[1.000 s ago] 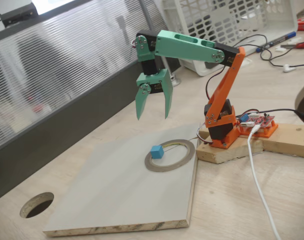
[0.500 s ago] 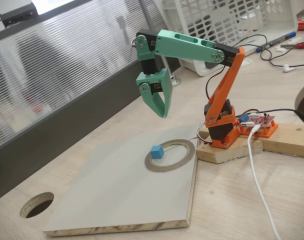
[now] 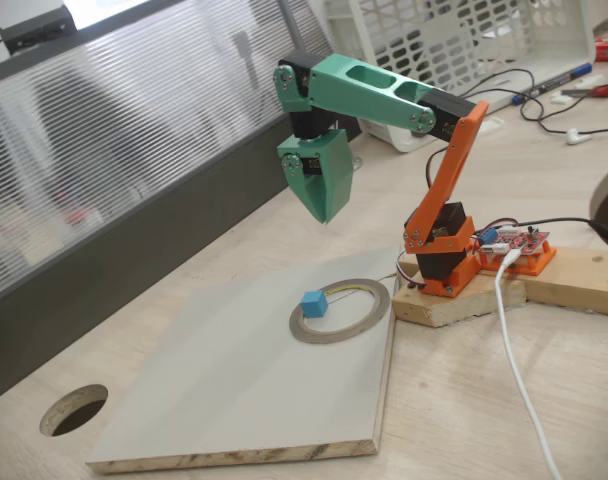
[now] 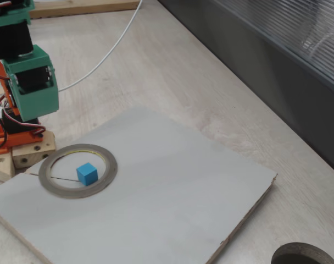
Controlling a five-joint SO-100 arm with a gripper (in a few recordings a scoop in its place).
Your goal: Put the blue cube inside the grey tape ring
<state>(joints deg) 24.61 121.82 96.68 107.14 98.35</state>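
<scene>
Grey board [image 3: 234, 390] lay flat on the wooden table [image 3: 464, 400], with a round cut-out hole [image 3: 74, 410] in the tabletop near the board's left front corner in a fixed view. White cable [image 3: 519, 370] ran across the table beside the arm's wooden base block [image 3: 454, 305]; a white basket [image 3: 464, 35] and pens sat far back. Nothing stood between the gripper and the ring. Grey tape ring [image 3: 340, 311] lay flat on the board, hollow centre facing up. Blue cube [image 3: 313, 303] sat flat inside the ring [image 4: 77, 170], resting on the board close to the ring's inner edge, one face up; cube [image 4: 87, 174] had no long axis. Gripper [image 3: 326, 212] hung above the board, well clear of cube and ring, pointing down, green fingers pressed together, holding nothing.
</scene>
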